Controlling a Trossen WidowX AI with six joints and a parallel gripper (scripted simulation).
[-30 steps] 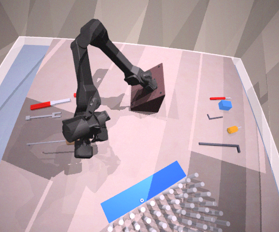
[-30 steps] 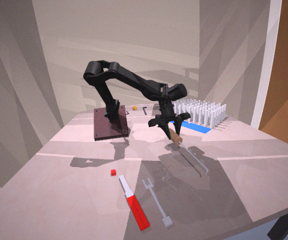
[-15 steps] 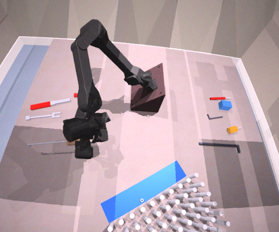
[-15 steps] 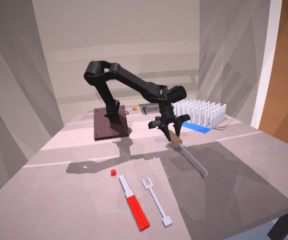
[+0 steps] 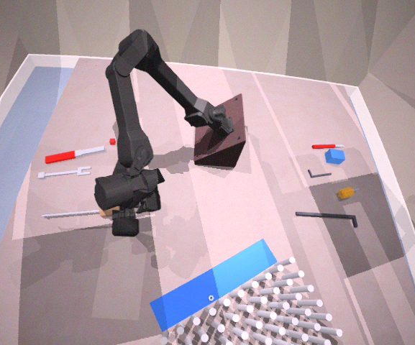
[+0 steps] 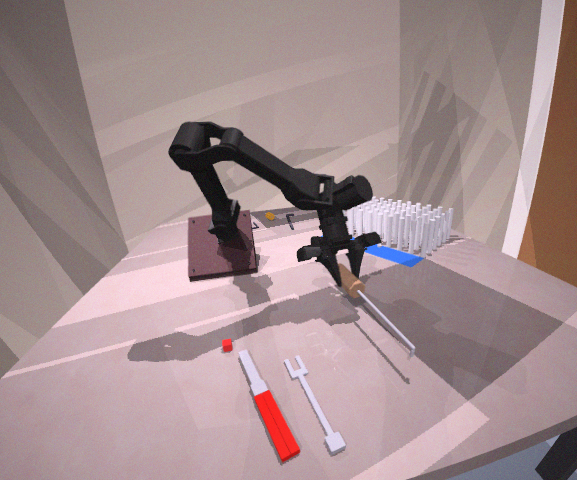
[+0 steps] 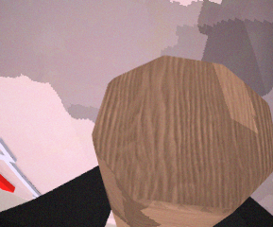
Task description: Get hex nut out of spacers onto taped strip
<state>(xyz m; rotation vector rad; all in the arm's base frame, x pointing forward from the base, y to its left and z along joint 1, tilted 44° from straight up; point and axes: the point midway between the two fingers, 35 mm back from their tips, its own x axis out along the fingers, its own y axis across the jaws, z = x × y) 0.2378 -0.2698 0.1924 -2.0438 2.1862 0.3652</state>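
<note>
My gripper [image 6: 347, 279] is shut on the wooden handle [image 5: 106, 212] [image 6: 352, 285] [image 7: 183, 132] of the hook tool. The tool's thin metal rod [image 5: 70, 213] [image 6: 385, 321] points away from the spacers and ends in a small bent tip [image 6: 412, 352]. The tool hangs a little above the table, its shadow apart from it. The hex nut [image 5: 211, 297] lies on the blue taped strip [image 5: 244, 263] [image 6: 394, 255], near the edge facing the spacers. The metal spacers [image 5: 292, 260] [image 6: 427, 237] stand upright in rows behind the strip. In the top view, the fingertips are hidden under the hand.
A red-handled tool [image 5: 60, 157] [image 6: 276, 424], a grey fork [image 5: 60, 173] [image 6: 315, 403] and a red cube [image 5: 112, 141] [image 6: 226, 345] lie on one side. Across the arm's base plate [image 5: 235, 111] [image 6: 200, 258] lie a black hex key [image 5: 322, 215], an orange-handled driver [image 5: 345, 192] and a blue block [image 5: 334, 156].
</note>
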